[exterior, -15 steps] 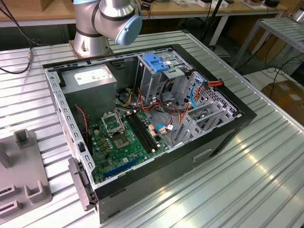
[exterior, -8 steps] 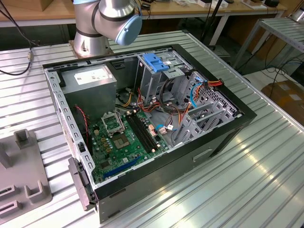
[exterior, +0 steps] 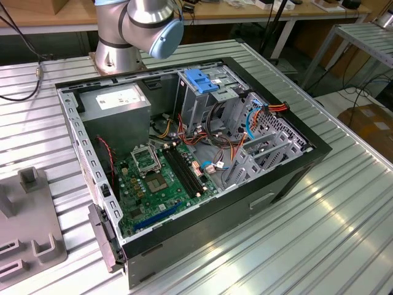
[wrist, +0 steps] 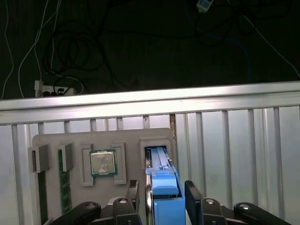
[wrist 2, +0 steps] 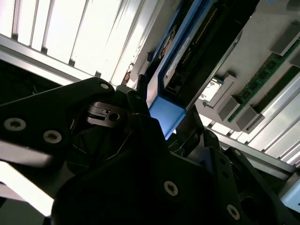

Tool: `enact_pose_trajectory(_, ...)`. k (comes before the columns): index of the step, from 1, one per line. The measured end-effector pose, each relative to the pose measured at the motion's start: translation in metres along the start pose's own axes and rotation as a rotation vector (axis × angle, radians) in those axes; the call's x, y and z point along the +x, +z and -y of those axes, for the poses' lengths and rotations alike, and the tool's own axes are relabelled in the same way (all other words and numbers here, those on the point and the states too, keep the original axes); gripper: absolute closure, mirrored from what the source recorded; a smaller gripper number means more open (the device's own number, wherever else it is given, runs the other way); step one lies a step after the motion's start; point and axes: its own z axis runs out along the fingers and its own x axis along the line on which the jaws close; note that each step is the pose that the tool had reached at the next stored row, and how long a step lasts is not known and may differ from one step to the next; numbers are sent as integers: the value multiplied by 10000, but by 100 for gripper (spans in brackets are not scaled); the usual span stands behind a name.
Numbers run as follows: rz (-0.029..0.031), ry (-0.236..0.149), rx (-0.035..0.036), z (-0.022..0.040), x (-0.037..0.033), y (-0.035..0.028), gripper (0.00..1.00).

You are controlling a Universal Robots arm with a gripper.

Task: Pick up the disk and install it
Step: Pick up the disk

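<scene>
My gripper [wrist: 162, 206] is open just wider than the disk [wrist: 164, 185], straddling it and clamping nothing. The disk is a grey metal drive in a bright blue carrier, on edge in a slot of the grey parts tray [wrist: 51, 140], near a CPU [wrist: 103, 163].

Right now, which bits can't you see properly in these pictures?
- First wrist view: the disk, by the gripper, runs off the picture's edge, so one end is cut off.
- Second wrist view: the gripper's dark body hides a little of the disk's near end.
- Exterior view: the arm is cut off by the top edge.
- Exterior view: metal walls hide the inside of the drive cage.
</scene>
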Motion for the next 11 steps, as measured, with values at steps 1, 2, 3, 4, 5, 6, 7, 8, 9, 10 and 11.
enact_pose_trajectory(1, -10, -10, 11, 0, -3, 5, 49)
enact_pose_trajectory(2, -14, -16, 13, 0, -3, 6, 49)
enact_pose_trajectory(3, -15, -16, 13, 0, -3, 6, 49)
enact_pose_trajectory(4, -14, -17, 15, 0, -3, 7, 49)
enact_pose_trajectory(5, -14, -17, 16, 0, -3, 8, 49)
enact_pose_trajectory(6, -14, -17, 16, 0, -3, 8, 49)
enact_pose_trajectory(7, -14, -17, 16, 0, -3, 8, 50)
enact_pose_trajectory(8, -14, -17, 17, 0, -3, 9, 50)
enact_pose_trajectory(9, -14, -17, 16, 0, -3, 8, 58)
enact_pose_trajectory(10, -14, -17, 16, 0, -3, 9, 58)
enact_pose_trajectory(11, -14, -18, 17, 0, -3, 9, 58)
